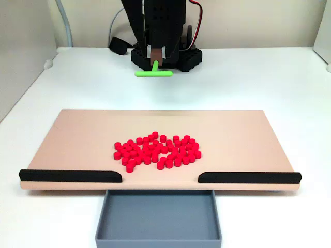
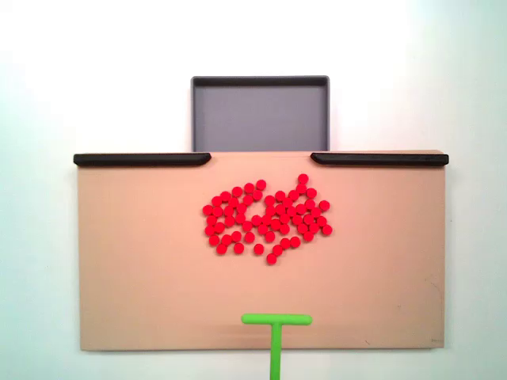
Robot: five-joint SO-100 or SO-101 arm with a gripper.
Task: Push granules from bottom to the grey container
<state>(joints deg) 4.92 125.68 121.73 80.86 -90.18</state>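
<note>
The pincer [image 1: 155, 63] clamps a green T-shaped plastic pusher bar [image 1: 153, 73] — tiny bright red cylindrical granules [image 1: 156, 151] lie well ahead, the shallow blue-grey plastic tray [image 1: 159, 235] beyond them.

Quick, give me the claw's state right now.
Claw: closed on the stem of the green T-shaped pusher, held above the white table behind the tan board; the red granules are untouched.

Red granules [image 1: 156, 151] [image 2: 268, 218] are lying in a loose cluster mid-board – tiny cylinders, mostly flat on end. Grey container [image 1: 158, 236] [image 2: 260, 81] is sitting empty just past the board's edge – shallow, rectangular, w/ low walls.
</note>
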